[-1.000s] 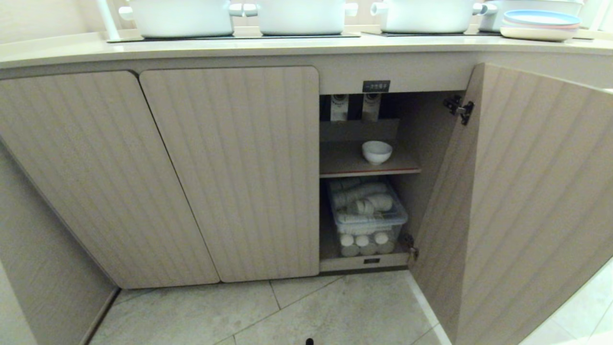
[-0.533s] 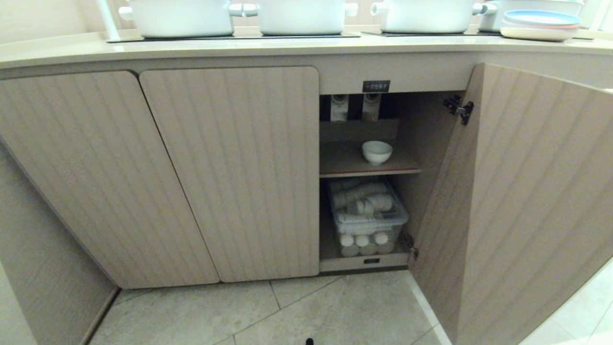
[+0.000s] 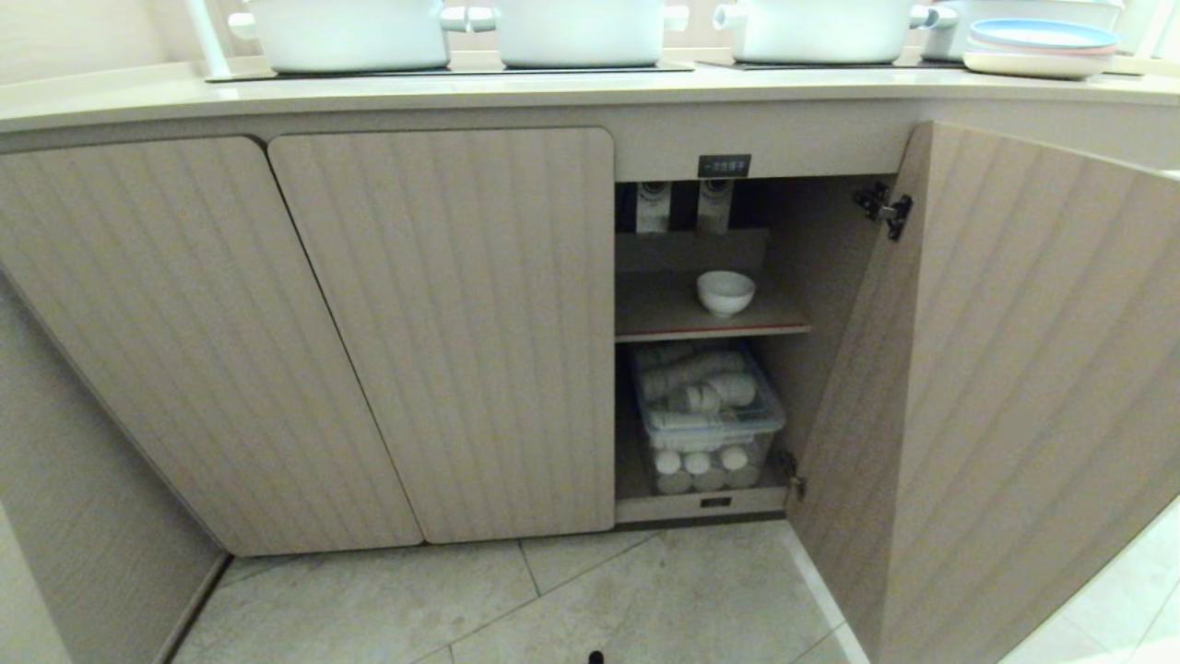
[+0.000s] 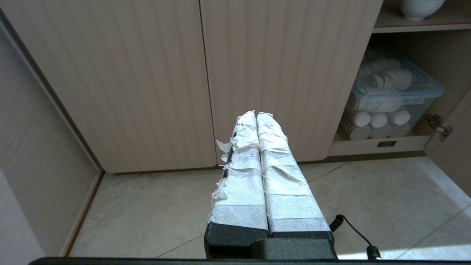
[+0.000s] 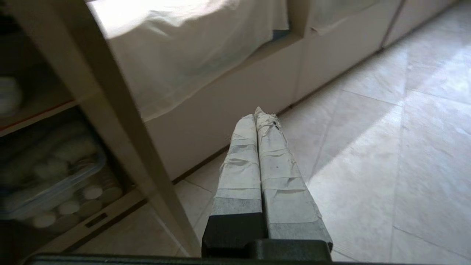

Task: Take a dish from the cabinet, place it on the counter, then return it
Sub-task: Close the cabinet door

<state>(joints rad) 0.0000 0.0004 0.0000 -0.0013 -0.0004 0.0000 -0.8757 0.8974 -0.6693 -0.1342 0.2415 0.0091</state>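
Observation:
The dish (image 3: 725,292), a small white bowl, stands upright on the red-edged upper shelf (image 3: 659,312) of the open cabinet (image 3: 823,267), under the black label (image 3: 724,166). The cabinet door (image 3: 1014,369) is swung wide to the right. The counter (image 3: 553,90) runs along the top. Neither gripper shows in the head view. My left gripper (image 4: 256,115) is shut and empty, well above the floor before the closed doors, with the dish (image 4: 419,5) far off to its side. My right gripper (image 5: 257,116) is shut and empty, beside the door's edge (image 5: 110,110) and aimed past it at the floor.
A clear plastic box (image 3: 705,415) of white lids and cups fills the lower shelf. Three white pots (image 3: 581,32) stand on the black cooktop panels, with stacked blue and cream plates (image 3: 1037,46) at the right. Two closed fluted doors (image 3: 442,332) are on the left. A tiled floor (image 3: 645,590) lies below.

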